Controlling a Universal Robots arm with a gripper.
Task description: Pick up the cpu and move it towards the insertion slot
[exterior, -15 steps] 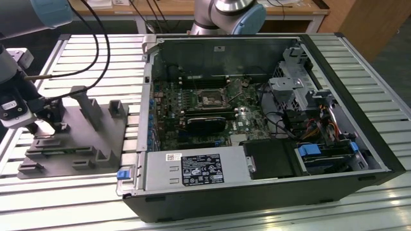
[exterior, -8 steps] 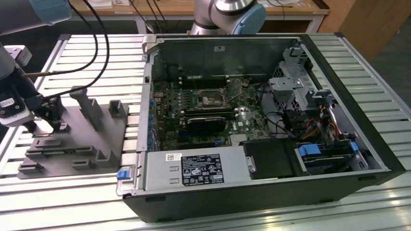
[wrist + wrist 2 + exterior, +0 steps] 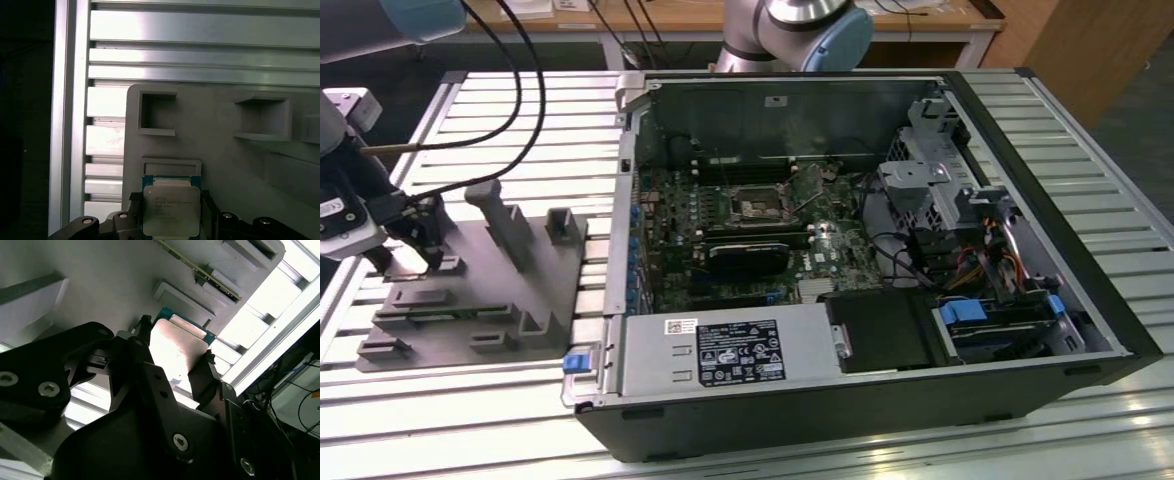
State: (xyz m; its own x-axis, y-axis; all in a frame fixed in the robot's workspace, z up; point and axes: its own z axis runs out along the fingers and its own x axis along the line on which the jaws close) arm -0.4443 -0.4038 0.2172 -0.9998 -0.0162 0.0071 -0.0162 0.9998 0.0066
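In both wrist views the cpu [image 3: 171, 212] [image 3: 176, 351] shows its silvery face with a blue-green rim. It sits between the two black fingers of my gripper [image 3: 170, 198] [image 3: 176, 340], which press against its opposite edges just over the grey moulded block [image 3: 494, 290]. In the exterior view my gripper [image 3: 414, 264] is low over the block's side nearest that view's left, well outside the computer case. The insertion slot [image 3: 758, 207], a shiny square frame with a dark centre, lies on the motherboard inside the case, near that view's middle.
The open computer case [image 3: 1107, 330] holds a black card [image 3: 747, 257], drive cages and cables. Upright posts [image 3: 500, 215] rise from the grey block beside my gripper. Everything stands on a slatted aluminium table [image 3: 480, 420]. Another arm's base [image 3: 801, 30] stands behind the case.
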